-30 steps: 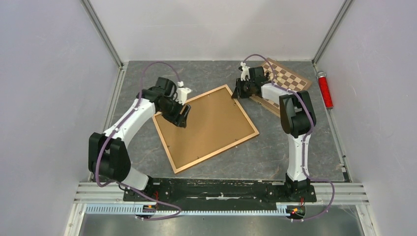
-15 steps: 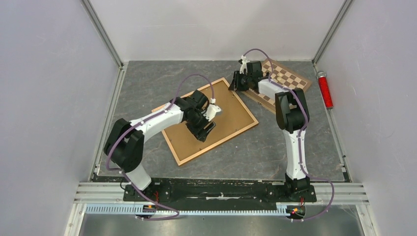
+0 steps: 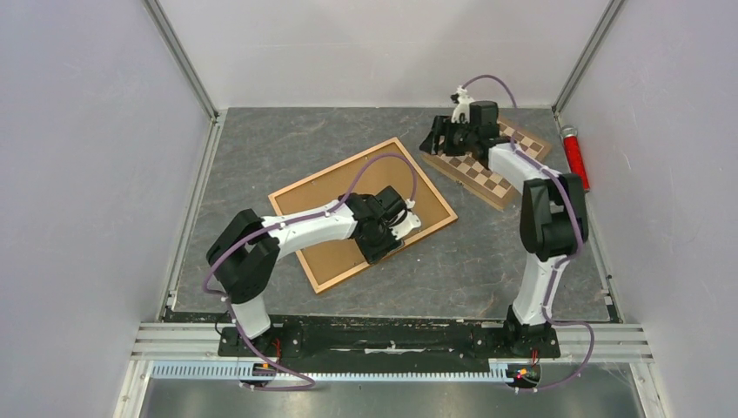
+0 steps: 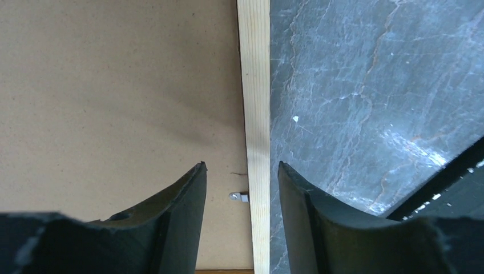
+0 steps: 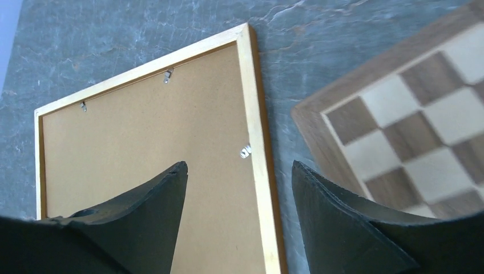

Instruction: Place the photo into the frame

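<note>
Showing only in wrist views: metal clips inside the frame.

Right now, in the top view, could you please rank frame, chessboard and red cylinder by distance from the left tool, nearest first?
1. frame, beneath the left tool.
2. chessboard, back right.
3. red cylinder, far right edge.

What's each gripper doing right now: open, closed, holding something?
Left gripper: open over the frame edge, holding nothing.
Right gripper: open, empty.
</note>
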Robot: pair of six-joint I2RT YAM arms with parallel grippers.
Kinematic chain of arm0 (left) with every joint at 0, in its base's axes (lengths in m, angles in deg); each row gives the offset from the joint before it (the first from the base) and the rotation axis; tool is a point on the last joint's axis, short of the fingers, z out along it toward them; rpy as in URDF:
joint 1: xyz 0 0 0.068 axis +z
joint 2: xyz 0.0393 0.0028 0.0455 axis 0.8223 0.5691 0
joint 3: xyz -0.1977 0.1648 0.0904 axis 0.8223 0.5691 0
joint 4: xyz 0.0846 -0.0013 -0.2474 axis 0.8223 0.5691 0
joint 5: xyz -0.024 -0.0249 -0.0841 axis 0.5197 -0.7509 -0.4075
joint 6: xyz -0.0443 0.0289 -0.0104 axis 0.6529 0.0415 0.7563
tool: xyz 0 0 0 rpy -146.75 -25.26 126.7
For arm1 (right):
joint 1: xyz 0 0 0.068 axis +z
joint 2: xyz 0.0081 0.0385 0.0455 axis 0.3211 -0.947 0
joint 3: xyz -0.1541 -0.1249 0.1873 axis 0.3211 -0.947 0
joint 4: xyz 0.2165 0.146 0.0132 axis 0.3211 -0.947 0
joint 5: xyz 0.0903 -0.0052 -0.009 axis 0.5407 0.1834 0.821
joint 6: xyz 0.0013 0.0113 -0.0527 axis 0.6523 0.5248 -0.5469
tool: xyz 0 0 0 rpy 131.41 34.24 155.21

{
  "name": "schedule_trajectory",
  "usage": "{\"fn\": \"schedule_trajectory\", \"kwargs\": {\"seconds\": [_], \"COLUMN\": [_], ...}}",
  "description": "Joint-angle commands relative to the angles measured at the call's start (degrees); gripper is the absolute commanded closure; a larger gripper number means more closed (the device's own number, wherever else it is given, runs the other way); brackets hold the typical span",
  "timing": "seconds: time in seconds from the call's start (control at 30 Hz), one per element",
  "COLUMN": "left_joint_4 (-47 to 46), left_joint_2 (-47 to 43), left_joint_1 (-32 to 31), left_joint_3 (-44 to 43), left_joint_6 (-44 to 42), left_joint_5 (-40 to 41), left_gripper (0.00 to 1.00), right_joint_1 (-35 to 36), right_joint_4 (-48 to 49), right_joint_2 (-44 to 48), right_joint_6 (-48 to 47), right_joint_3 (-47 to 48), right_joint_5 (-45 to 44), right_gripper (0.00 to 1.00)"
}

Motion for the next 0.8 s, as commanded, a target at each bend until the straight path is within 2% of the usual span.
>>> {"fn": "schedule_trajectory", "kwargs": {"seconds": [0.0,0.27,0.7,0.77], "left_joint_4": [-2.6,-3.2,-3.9,-4.0], "left_joint_2": [2.4,5.2,7.2,6.9], "left_joint_1": [-1.6,-3.5,-4.4,-4.4], "left_joint_3": [-2.5,-2.6,-0.8,-0.4], "left_joint_6": [1.4,1.5,2.1,2.0], "left_joint_5": [4.0,5.4,3.6,3.0], "left_gripper": [0.46,0.54,0.68,0.75], "right_joint_1": [-3.9,-9.4,-12.9,-13.6], "right_joint_4": [1.9,-1.5,-1.6,-0.2], "right_joint_2": [8.1,14.7,24.4,26.2], "right_joint_6": [-2.8,-5.5,-12.2,-13.2], "right_joint_3": [-5.0,-12.9,-23.1,-25.2], "right_joint_5": [1.0,4.2,9.1,10.6], "right_gripper": [0.3,0.31,0.32,0.32]}}
